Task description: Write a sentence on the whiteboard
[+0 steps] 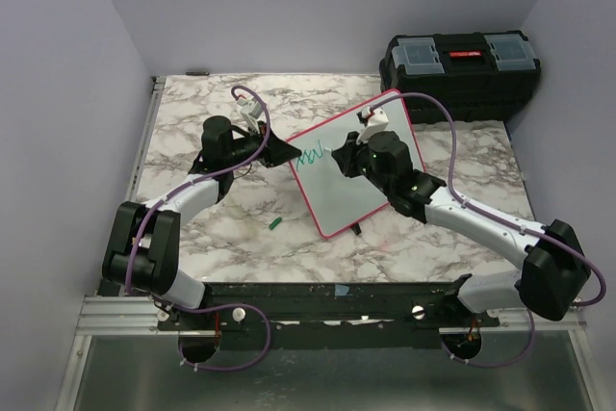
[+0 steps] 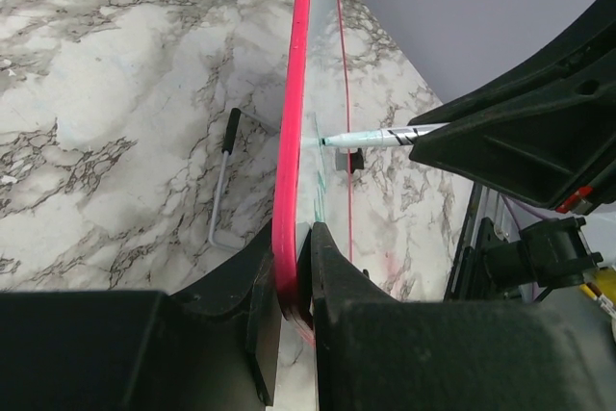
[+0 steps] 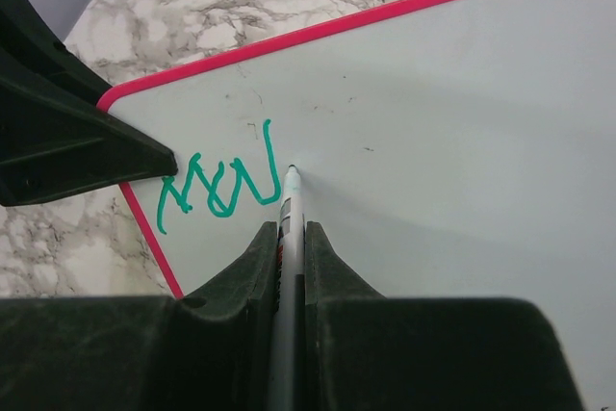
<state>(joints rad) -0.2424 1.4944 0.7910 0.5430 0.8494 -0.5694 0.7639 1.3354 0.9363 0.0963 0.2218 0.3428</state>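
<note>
We are in the middle of the writing step. Our left tool is clamped on the pink frame at the left edge of the whiteboard, which is sitting at an angle in the middle of the bench, in front of the black toolbox. The board is held upright, not lying flat. Our right tool is pressed together on a marker. The marker tip seems to be touching the white surface just to the right of a short green scribble near the left corner of the board.

Most of the board is blank, so we are judging that the sentence is only at its beginning. The next move is asking for a light, even pressure while we are leading the tip to the right. The left tool must be holding the frame steady, or the board may be sliding under the stroke. A small green piece, perhaps the cap, is lying on the bench near the board.
</note>
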